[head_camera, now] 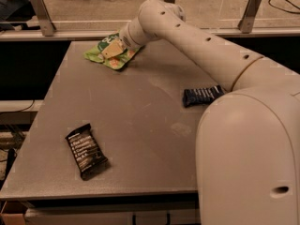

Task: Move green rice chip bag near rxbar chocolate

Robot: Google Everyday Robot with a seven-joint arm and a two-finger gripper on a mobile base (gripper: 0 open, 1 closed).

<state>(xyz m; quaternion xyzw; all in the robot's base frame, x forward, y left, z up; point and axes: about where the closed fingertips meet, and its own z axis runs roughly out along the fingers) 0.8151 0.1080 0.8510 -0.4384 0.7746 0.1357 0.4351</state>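
Observation:
The green rice chip bag [108,56] lies crumpled at the far left part of the grey table [140,111]. My gripper [111,50] is down on top of the bag, with the arm reaching in from the right. The gripper hides part of the bag. The rxbar chocolate [86,151], a black wrapper with white text lines, lies flat near the table's front left corner, far from the bag.
A dark blue bar wrapper [202,96] lies at the right side of the table, partly behind my arm's large white base [248,158]. A rail with metal posts [41,13] runs along the far edge. The table's left edge drops off to the floor.

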